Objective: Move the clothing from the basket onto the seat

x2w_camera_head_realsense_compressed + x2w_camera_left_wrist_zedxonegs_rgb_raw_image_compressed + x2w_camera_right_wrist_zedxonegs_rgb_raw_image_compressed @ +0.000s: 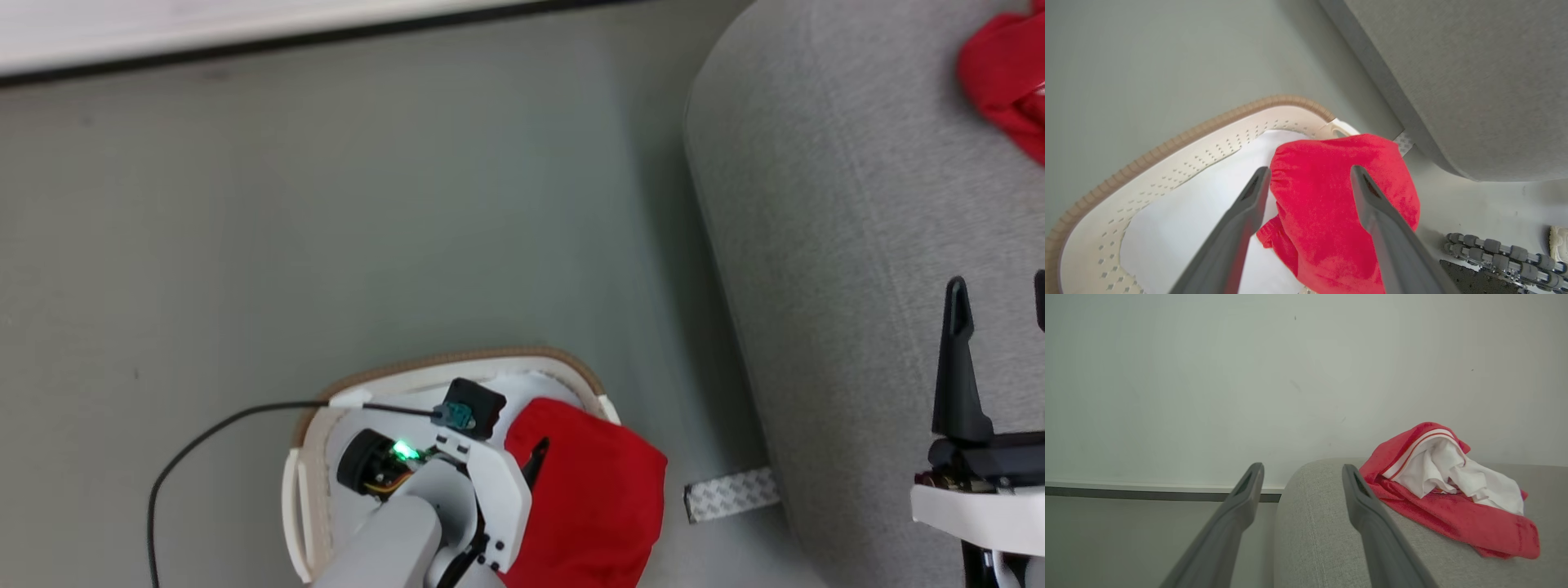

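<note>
Red clothing [1331, 204] drapes the basket [1180, 136] at its right rim; left gripper [1310, 171], spread wide, should pinch its middle; right gripper [1303, 468] likewise spread.

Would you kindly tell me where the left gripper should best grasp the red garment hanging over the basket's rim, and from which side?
Probably the rounded hump of the red garment where it drapes over the basket rim, coming from above: the fabric bulges highest there, and the open left gripper frames it.

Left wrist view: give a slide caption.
Open left gripper above a red garment draped over the edge of the white laundry basket, beside the grey sofa.
</note>
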Robot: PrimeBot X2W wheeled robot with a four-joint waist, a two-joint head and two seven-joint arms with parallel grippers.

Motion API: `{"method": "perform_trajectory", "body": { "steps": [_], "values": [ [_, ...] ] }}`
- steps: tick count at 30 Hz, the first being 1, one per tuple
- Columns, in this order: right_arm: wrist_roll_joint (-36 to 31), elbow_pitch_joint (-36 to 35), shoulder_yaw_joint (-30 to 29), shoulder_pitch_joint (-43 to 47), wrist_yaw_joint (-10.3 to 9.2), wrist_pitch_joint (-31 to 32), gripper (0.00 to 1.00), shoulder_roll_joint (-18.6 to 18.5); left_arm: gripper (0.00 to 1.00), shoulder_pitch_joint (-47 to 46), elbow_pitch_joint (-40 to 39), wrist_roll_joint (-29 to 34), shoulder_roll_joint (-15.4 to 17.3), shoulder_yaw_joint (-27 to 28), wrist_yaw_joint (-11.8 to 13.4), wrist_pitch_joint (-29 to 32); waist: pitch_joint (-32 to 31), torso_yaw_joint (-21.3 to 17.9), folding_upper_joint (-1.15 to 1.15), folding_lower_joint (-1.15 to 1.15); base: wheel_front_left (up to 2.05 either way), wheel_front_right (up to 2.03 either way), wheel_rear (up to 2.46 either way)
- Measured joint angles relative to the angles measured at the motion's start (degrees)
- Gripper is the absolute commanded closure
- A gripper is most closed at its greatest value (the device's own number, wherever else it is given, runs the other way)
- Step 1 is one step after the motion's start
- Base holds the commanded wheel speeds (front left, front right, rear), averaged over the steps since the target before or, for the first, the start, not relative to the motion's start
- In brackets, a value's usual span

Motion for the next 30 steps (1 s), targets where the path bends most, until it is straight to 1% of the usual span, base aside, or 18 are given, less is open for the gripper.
{"method": "perform_trajectory", "body": {
  "steps": [2, 4, 8, 14, 17, 21, 26, 30],
  "values": [
    [-0.3, -0.2, 1.0, -1.0, 0.00, 0.3, 0.00, 0.0, 0.00, -1.8, 2.5, -1.0, -0.1, -1.3, -0.1, 0.3, 2.4, 0.3, 0.00, 0.00, 0.00, 0.00, 0.00],
    [-0.8, -0.3, 2.5, -2.1, 0.00, 0.6, 0.00, 0.0, 0.00, -3.8, 3.7, -3.9, 0.0, -3.6, -0.1, 0.3, 4.8, 0.8, 0.00, 0.00, 0.00, 0.00, 0.00],
    [-1.7, -0.3, 5.3, -4.1, 0.00, 1.1, 0.00, 0.0, 0.00, -7.1, 4.1, -8.9, -0.1, -9.1, 0.3, 0.3, 9.5, 2.1, 0.00, 0.00, 0.00, 0.00, 0.00],
    [-3.3, -1.2, 7.1, -6.1, 0.00, 1.9, 0.00, 0.1, 0.00, -11.3, 5.9, -15.0, -0.1, -16.9, 1.6, 1.8, 15.2, 4.7, 0.00, 0.00, 0.00, 0.00, 0.00],
    [-3.9, -2.1, 7.3, -6.8, 0.00, 2.4, 0.00, 0.0, 0.00, -12.7, 6.5, -18.3, -0.1, -19.7, 1.6, 2.4, 17.4, 5.8, 0.00, -0.01, 0.00, 0.00, 0.00],
    [-4.0, -3.6, 7.2, -7.9, 0.00, 2.8, 0.00, 0.0, 0.00, -15.1, 7.7, -21.2, -0.1, -23.1, 1.9, 2.8, 20.3, 6.6, 0.00, -0.01, 0.00, 0.00, 0.00],
    [-3.8, -4.9, 6.4, -8.3, 0.00, 2.8, 0.00, 0.0, 0.00, -17.2, 9.8, -23.1, -0.1, -26.6, 2.7, 2.2, 23.6, 6.5, 0.00, -0.01, 0.00, 0.00, 0.00],
    [-3.0, -5.7, 6.0, -8.3, 0.00, 2.5, 0.00, 0.0, 0.00, -18.7, 11.3, -24.8, -0.1, -28.9, 2.8, 1.5, 25.9, 6.0, 0.00, -0.01, 0.00, 0.00, 0.00]
  ]
}}
